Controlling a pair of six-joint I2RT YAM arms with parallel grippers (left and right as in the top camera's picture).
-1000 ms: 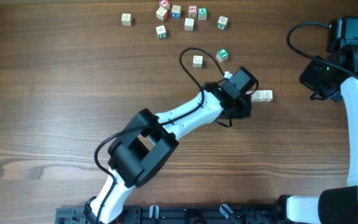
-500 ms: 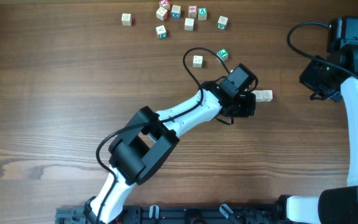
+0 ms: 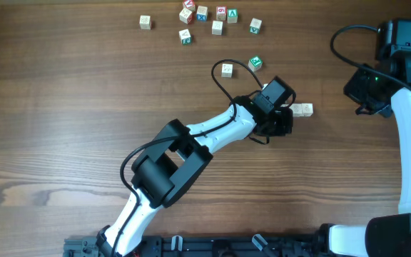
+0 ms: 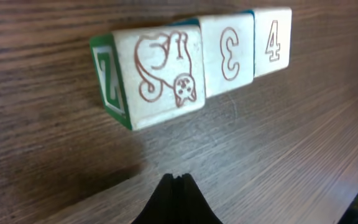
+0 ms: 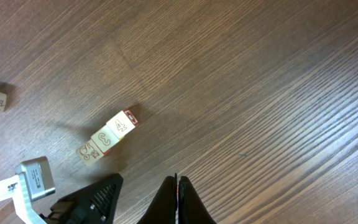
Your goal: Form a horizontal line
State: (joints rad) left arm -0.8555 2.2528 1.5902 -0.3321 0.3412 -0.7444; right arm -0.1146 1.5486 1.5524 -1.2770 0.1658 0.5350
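At centre-right of the dark wood-grain tabletop: one horizontal line of three small pale wooden cubes, faces marked cat, 3 and 4.
Condition: the cubes touch side by side, edges nearly flush. The line is judged formed, with little left beyond drawing the arm clear.
Orientation: long axis runs left to right across the overhead view. The cat end is hidden beneath the left gripper.
Left gripper: fingers together, empty, just short of the cat cube.
Right gripper: fingers together, empty, well apart from the line.
Loose coloured-symbol cubes: far edge, unused.
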